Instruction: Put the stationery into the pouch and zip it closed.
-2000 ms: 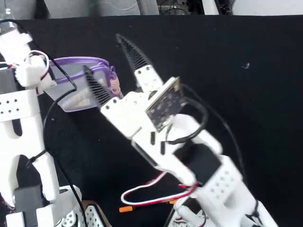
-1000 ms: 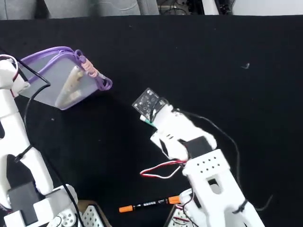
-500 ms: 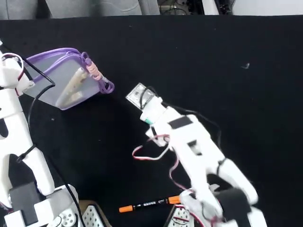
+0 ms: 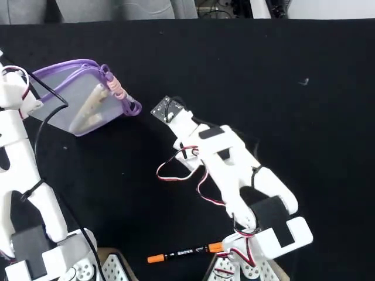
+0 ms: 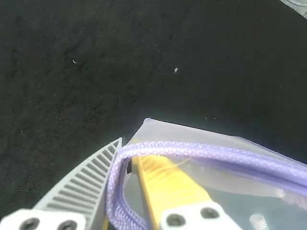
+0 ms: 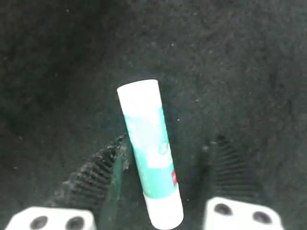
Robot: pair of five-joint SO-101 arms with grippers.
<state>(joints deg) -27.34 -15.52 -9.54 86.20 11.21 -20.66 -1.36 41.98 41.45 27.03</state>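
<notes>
Two things lie loose on the black table (image 4: 304,117) — a pen (image 4: 184,253) with orange ends at the lower edge of the high view, and a green-and-white tube (image 6: 148,143) between the right gripper's (image 6: 170,143) spread fingers. From above, that arm covers the tube. Upper left, the left gripper (image 5: 127,165) pinches the pouch's (image 4: 76,108) purple rim — pale contents are hard to make out.

pouch (image 4: 70,108): frosted translucent plastic, smooth | trim (image 5: 206,153): purple woven cord, rough | tube (image 6: 149,153): glossy smooth plastic | table (image 4: 304,146): matt black cloth, faintly fuzzy, specked with lint | arms (image 4: 234,175): white matt plastic
</notes>
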